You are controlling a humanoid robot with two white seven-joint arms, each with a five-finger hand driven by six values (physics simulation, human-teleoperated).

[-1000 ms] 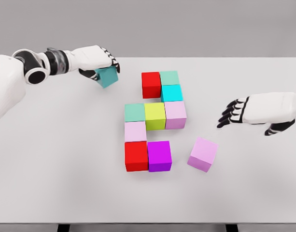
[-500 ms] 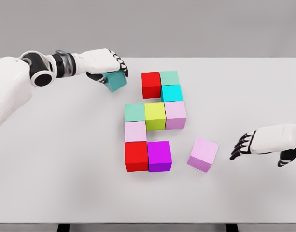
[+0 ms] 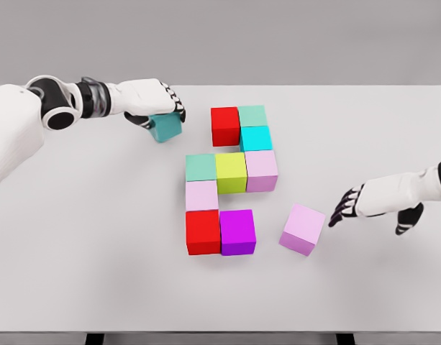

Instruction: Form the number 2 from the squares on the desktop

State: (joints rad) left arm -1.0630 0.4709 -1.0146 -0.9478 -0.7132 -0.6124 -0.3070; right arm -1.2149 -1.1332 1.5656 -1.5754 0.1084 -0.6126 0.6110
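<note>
L hand [image 3: 157, 105] fingers wrapped on teal cube [image 3: 165, 127], far left, near red cube [image 3: 225, 126]. R hand [image 3: 365, 201] fingers loose, empty, beside pink cube [image 3: 303, 228], near right. Risk: sloppy push knocks built 2 crooked.

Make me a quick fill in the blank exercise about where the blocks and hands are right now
1. The left hand grasps a block whose colour is ____.
2. The yellow-green block sits between a pale green block and a block coloured ____.
3. The loose pink block lies nearest the ____ hand.
4. Directly right of the bottom red block sits a ____ block.

Missing words: teal; pink; right; purple
</note>
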